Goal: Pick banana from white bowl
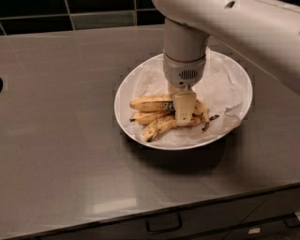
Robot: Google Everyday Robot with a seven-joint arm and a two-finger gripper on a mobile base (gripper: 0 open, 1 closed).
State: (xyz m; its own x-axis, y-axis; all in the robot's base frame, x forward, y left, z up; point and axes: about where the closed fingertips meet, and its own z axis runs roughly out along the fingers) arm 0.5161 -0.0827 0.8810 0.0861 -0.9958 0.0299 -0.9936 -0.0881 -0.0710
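A wide white bowl (234, 70) lined with crumpled white paper sits on a grey counter. A bunch of three bananas lies in its front half. The longest, smoothest banana (150, 103) is the top one, with a small blue sticker beside the finger. A short banana (146, 116) lies under it and a brown-speckled curved one (161, 126) at the front. My gripper (184, 108) comes straight down from the white arm onto the bunch's right part. One pale finger (184, 107) stands in front of the bananas; the other is hidden.
The grey counter (61, 140) runs to a front edge with drawer handles (164, 226) below. A dark tiled wall (70, 9) stands behind. My white arm (253, 33) crosses the upper right above the bowl.
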